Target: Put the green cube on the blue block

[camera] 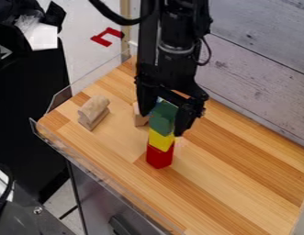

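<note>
The black gripper hangs over the middle of the wooden table, open around the green cube, with one finger on each side of it. A yellow block and a red block stand in a column directly below the green. The green area shows two tiers, and I cannot tell whether the lower one is a separate piece. A small bluish patch shows at its top, between the fingers; I cannot tell whether it is the blue block.
Left of the column stands a rounded wooden block. Another wooden piece sits partly hidden behind the gripper's left finger. A clear raised edge runs along the table's left and front sides, and a grey plank wall borders the back right.
</note>
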`<state>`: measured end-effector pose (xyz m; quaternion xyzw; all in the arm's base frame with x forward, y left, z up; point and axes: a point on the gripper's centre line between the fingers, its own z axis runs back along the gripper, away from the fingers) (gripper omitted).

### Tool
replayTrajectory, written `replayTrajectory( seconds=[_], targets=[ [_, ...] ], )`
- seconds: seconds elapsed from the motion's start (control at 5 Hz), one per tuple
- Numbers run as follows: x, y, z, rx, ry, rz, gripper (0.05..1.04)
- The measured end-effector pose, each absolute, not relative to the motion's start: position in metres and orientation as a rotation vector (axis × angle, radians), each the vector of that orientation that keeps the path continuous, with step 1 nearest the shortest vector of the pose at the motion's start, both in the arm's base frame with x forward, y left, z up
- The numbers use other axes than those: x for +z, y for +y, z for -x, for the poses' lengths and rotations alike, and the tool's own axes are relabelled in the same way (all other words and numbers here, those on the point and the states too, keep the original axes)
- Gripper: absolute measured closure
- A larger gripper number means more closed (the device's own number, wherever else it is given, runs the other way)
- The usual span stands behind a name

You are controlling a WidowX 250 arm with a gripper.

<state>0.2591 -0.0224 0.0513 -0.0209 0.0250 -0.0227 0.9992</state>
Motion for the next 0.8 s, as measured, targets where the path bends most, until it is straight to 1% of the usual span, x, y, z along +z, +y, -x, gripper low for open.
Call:
replayTrajectory(
  seconds=[0.2, 0.4, 0.6, 0.8],
  targets=[
    [0.05, -0.025, -0.259, -0.038, 0.051, 0.041, 0.422],
    [0.05, -0.024, -0.26, -0.029, 0.046, 0.04, 0.506],
    [0.05, -0.021, -0.258, -0.001, 0.058, 0.041, 0.507],
    [0.064, -0.015, -0.264, 0.081, 0.019, 0.044, 0.507]
  ],
)
